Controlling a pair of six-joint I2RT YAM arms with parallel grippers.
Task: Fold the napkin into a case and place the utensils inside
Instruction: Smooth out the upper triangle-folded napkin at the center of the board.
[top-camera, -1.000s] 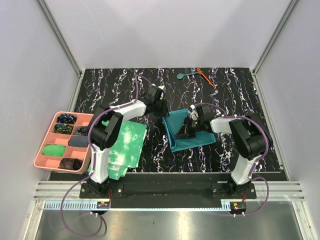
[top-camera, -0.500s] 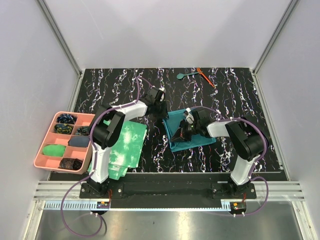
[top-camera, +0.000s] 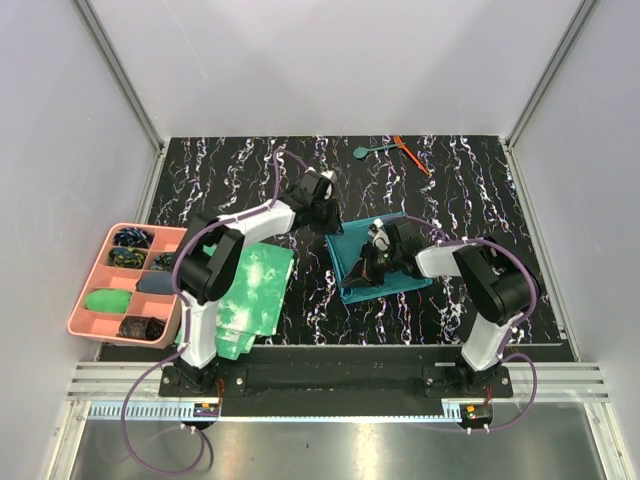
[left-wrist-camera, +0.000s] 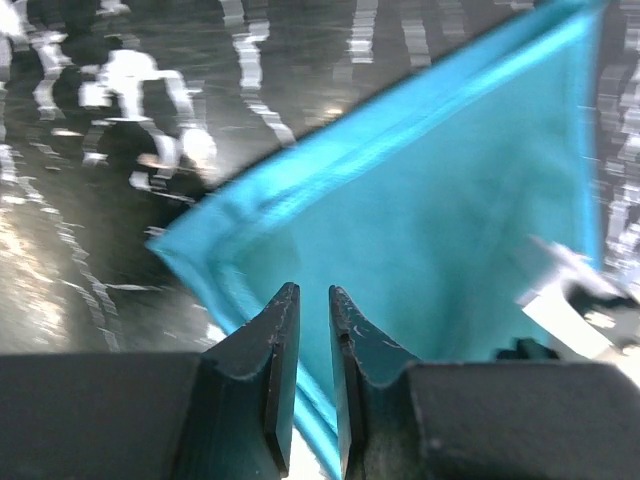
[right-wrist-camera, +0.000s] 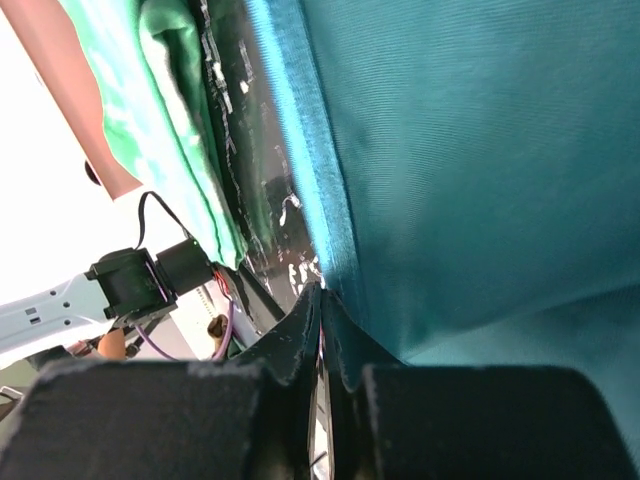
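The dark teal napkin (top-camera: 390, 262) lies partly folded at mid-table. My right gripper (top-camera: 371, 262) is shut on its near-left hem and holds that edge raised; in the right wrist view the fingers (right-wrist-camera: 320, 290) meet on the hem of the cloth (right-wrist-camera: 480, 150). My left gripper (top-camera: 327, 214) hovers at the napkin's far-left corner. In the left wrist view its jaws (left-wrist-camera: 313, 292) stand a narrow gap apart over the cloth (left-wrist-camera: 450, 200), with nothing clamped. The teal spoon (top-camera: 371, 150) and the orange-red stick (top-camera: 411, 154) lie at the far edge. No finished case shows.
A green-and-white mottled cloth (top-camera: 250, 295) lies left of the napkin and also shows in the right wrist view (right-wrist-camera: 150, 100). A pink compartment tray (top-camera: 85, 300) with small items sits at the far left. Frame rails and walls bound the black marbled table (top-camera: 470, 190).
My right gripper has barely moved at the napkin's edge, and the cloth's shape is much the same. My left gripper has stayed nearly in place, over the napkin's far-left corner.
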